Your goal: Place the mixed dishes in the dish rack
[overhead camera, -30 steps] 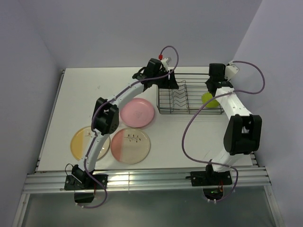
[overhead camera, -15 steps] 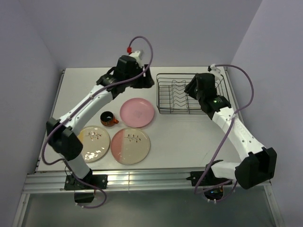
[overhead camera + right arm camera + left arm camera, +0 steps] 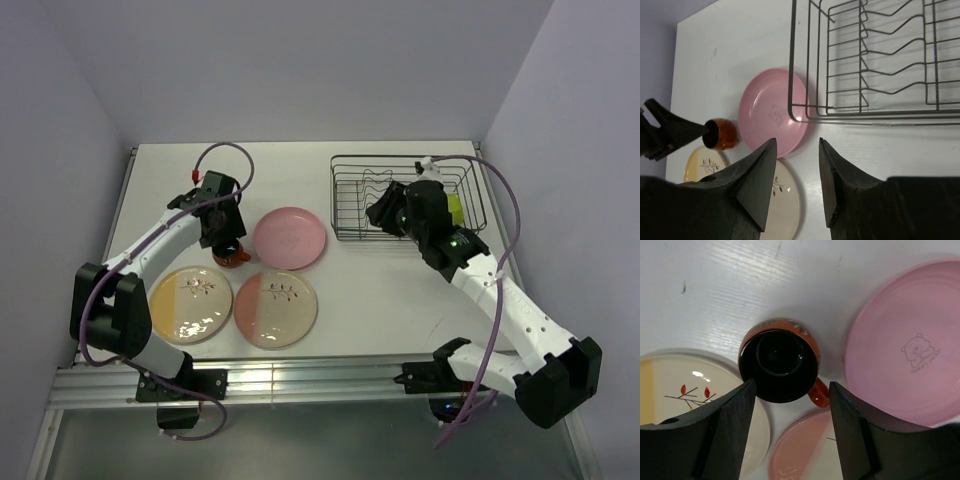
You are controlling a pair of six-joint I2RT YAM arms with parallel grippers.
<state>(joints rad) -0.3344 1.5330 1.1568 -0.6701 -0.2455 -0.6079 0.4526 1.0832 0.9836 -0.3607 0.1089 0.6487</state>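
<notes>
The small orange-red cup (image 3: 780, 360) stands upright on the table with its handle (image 3: 817, 392) toward the pink-and-cream plate (image 3: 800, 450). My left gripper (image 3: 792, 385) hovers open right over it, a finger on each side, not touching. From above, that gripper (image 3: 225, 240) is left of the plain pink plate (image 3: 290, 238). The yellow-and-cream plate (image 3: 190, 305) and the pink-and-cream plate (image 3: 275, 308) lie nearer the front. The dish rack (image 3: 350, 238) stands at the back right with a lime-green bowl (image 3: 455, 207) inside. My right gripper (image 3: 385, 212) is open and empty above the rack's front left part.
In the right wrist view the rack's wavy dividers (image 3: 875, 65) stand bare, and the pink plate (image 3: 770, 112) lies just left of the rack's corner. The table edge and side walls close in left and right.
The left arm swung from the rack's far left corner down to the cup. The right arm moved from the rack's right rear across to its front left. Lime bowl stays in the rack.
</notes>
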